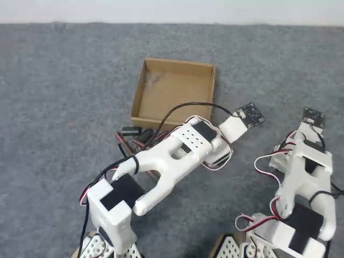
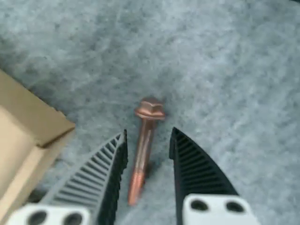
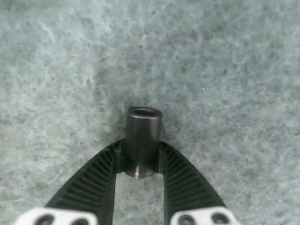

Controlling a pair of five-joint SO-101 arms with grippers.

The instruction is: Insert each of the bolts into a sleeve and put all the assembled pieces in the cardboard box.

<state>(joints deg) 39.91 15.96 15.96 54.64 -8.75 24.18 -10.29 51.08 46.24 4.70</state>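
Copper-coloured bolt: flat on grey carpet, near cardboard box corner, between spread-apart fingers of left gripper. Dark sleeve: clamped in right gripper, well apart from box.

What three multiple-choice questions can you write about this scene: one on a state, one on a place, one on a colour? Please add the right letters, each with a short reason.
1. The right gripper is:
A. open and empty
B. shut on the sleeve
C. shut on a spoon

2. Where does the bolt lie?
A. inside the sleeve
B. on top of an arm
C. on the carpet, between the fingers of the left gripper

3. What colour is the bolt?
A. green
B. copper
C. white

Answers:
1 B: its fingers press both sides of the dark sleeve.
2 C: the open fingers stand on either side of it.
3 B: head and shaft look copper-red.
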